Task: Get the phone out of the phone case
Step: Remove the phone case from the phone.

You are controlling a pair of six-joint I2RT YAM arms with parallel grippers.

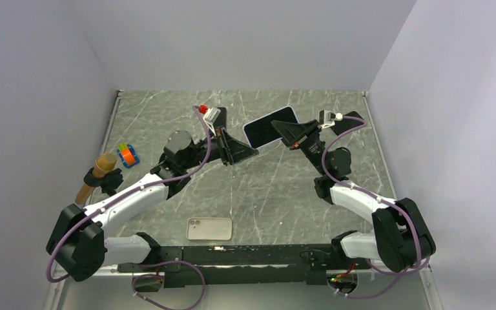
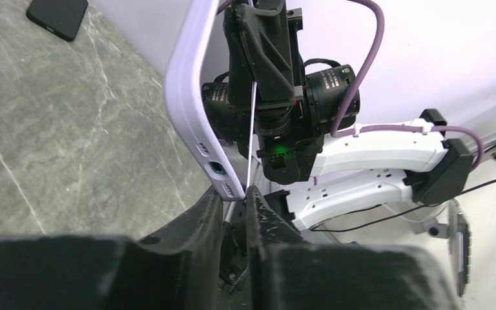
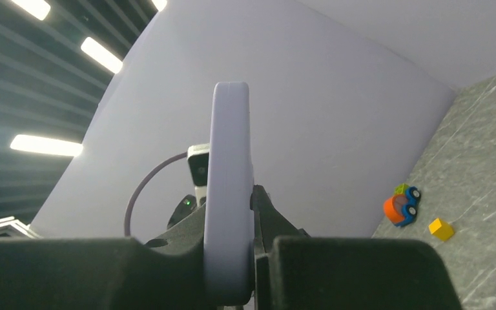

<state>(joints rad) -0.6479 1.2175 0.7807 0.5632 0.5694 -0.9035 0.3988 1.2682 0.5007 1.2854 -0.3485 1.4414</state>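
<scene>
The phone (image 1: 270, 126), dark screen up, sits in a lavender case and is held above the table at the back centre. My right gripper (image 1: 292, 138) is shut on the case's right side. In the right wrist view the case (image 3: 231, 194) stands edge-on between the fingers (image 3: 232, 216). My left gripper (image 1: 252, 152) is at the case's near-left corner. In the left wrist view that corner of the case (image 2: 190, 116) is wedged between the nearly closed fingertips (image 2: 236, 197).
A beige phone case (image 1: 209, 228) lies flat near the front edge. A toy car (image 1: 127, 155) and a brown cylinder in a black holder (image 1: 97, 174) are at the left. A black phone (image 2: 57, 16) lies on the table. A yellow block (image 3: 440, 228) lies by the car.
</scene>
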